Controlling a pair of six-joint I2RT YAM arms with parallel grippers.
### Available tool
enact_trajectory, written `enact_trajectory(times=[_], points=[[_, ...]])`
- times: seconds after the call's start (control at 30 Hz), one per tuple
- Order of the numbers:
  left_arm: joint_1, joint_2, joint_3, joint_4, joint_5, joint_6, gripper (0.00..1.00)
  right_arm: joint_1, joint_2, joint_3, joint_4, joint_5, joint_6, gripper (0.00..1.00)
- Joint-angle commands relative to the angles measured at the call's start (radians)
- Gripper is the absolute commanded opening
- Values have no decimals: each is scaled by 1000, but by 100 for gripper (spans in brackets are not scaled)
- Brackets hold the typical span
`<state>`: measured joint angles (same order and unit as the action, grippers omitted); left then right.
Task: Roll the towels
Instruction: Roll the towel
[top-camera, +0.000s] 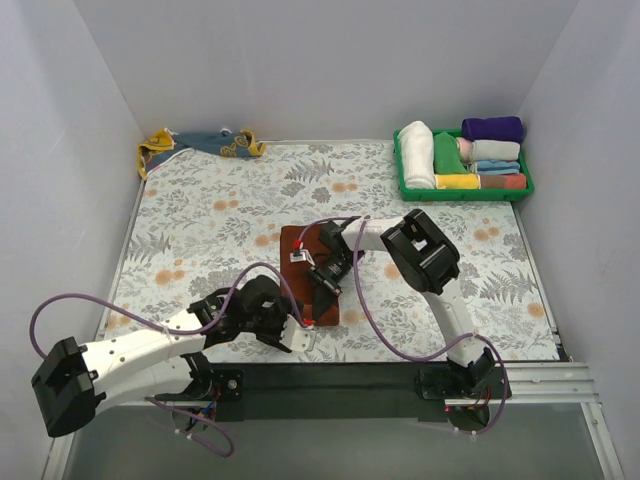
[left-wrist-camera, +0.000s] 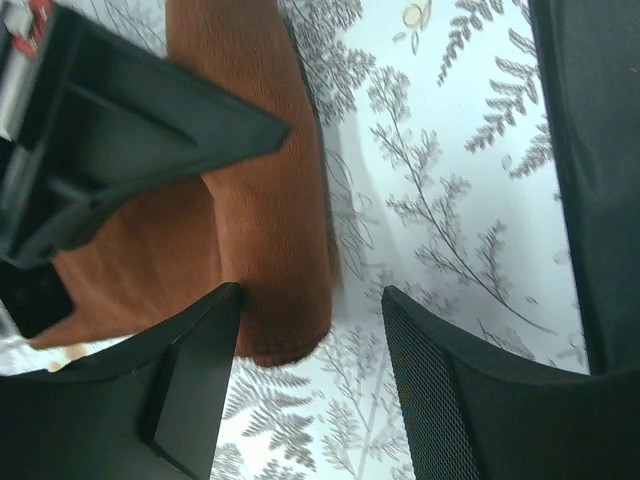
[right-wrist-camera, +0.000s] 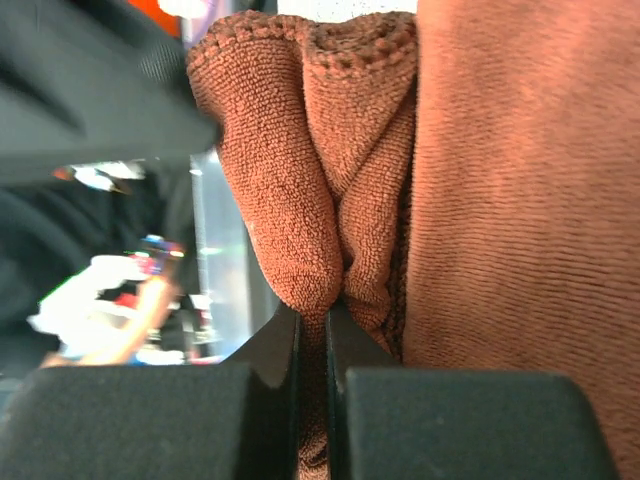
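Two towels lie on the desk (top-camera: 200, 225): one rust-brown towel (top-camera: 293, 240) at the middle and one mustard-yellow towel (top-camera: 200, 142) at the far left. One green tray (top-camera: 465, 194) at the far right holds roughly eight rolled cloths (top-camera: 416, 152); the exact number is hard to tell.

The white fern-printed surface (top-camera: 200, 220) carries a rust-brown soft towel (top-camera: 293, 238) near its middle, a crumpled mustard-yellow and blue-grey towel (top-camera: 205, 143) in the far left corner and a green plastic tray (top-camera: 470, 193) in the far right.
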<state>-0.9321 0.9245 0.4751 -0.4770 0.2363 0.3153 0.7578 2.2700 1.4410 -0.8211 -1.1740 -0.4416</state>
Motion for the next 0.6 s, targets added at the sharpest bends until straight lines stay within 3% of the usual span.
enact_trajectory(times=[0.0,0.17,0.5,0.57], points=[[-89,36,10,149,-167,42,54,0,89,10,-30,66,-36,1],[-146,100,-62,296,-272,65,53,-12,140,35,-59,40,-48,1],[-203,238,-107,365,-273,24,44,-40,195,68,-90,0,-60,1],[-203,287,-101,353,-272,5,30,-41,192,68,-92,2,-63,1]])
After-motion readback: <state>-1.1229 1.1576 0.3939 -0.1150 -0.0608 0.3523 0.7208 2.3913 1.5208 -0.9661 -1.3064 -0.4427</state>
